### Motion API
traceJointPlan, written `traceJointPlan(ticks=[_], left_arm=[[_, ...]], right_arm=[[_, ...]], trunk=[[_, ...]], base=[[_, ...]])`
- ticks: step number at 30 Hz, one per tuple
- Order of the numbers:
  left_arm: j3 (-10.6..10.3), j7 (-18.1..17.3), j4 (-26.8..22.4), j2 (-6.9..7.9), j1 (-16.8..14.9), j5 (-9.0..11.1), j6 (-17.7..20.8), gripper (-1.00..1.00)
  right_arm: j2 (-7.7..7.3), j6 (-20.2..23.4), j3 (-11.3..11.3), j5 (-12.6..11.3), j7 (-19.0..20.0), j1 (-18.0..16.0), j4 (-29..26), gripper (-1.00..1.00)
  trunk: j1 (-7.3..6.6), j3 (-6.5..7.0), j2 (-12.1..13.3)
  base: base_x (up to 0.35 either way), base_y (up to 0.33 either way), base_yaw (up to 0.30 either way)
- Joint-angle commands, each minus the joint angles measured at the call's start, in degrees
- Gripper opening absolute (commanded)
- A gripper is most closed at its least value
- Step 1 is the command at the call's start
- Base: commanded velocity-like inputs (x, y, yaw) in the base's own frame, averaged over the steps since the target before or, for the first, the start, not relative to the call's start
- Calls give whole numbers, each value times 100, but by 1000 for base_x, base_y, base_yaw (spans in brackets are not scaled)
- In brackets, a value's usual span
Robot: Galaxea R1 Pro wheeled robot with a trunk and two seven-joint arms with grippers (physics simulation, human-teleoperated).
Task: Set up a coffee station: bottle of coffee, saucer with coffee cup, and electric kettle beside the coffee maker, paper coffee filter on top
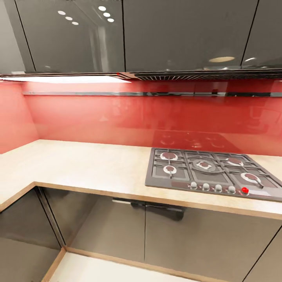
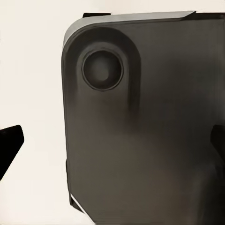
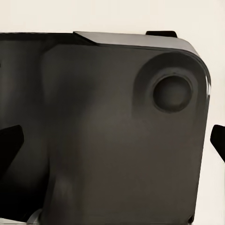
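Kitchen countertop (image 1: 78, 164) was the one thing of the task that lay before you: the pale wood-look top ran across the head view above dark grey cabinet fronts (image 1: 113, 227) and turned a corner at your left. A gas hob (image 1: 213, 172) sat in it at your right, with a red knob (image 1: 245, 190) at its front edge, and a red splashback (image 1: 117, 113) rose behind. That stretch carried no coffee maker, bottle, filter, saucer, cup or kettle, so you had nothing to line the jaws up on, and neither arm could be called the nearer one.

Your left gripper (image 2: 112, 140) looked onto a dark rounded panel (image 2: 154, 140) with a round boss, most likely part of the robot's own body, over pale floor. One black fingertip (image 2: 10, 140) stood at one edge of the picture and the other at the far edge, so the jaws were wide apart with nothing between them. Your right gripper (image 3: 112, 140) was the same: a like panel (image 3: 108, 140) ahead, a fingertip (image 3: 10, 140) at either edge, jaws spread and empty.

I judged both arms tucked for driving. The next move called for turning the base or head to find the coffee maker or the shelf before any reach.
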Motion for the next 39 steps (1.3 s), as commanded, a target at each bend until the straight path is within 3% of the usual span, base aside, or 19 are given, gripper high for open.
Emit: traceJointPlan(ticks=[1, 17, 24, 39], left_arm=[[4, 6, -9, 1, 1, 7, -3, 100], [16, 37, -39, 24, -1, 44, 5, 100], [437, 22, -37, 66, -8, 26, -2, 100], [528, 6, -39, 56, -6, -23, -42, 100]], right_arm=[[0, -6, -2, 2, -3, 2, -4, 100], [2, 2, 25, 19, 48, -1, -4, 100], [1, 2, 25, 19, 49, 2, -4, 100], [0, 2, 25, 35, 56, -1, -12, 100]], trunk=[[-23, 14, 39], [-374, 279, 681], [-528, 372, 962], [-528, 305, 962]], base=[[0, 0, 278], [0, 0, 276], [0, 0, 270], [0, -99, 270]])
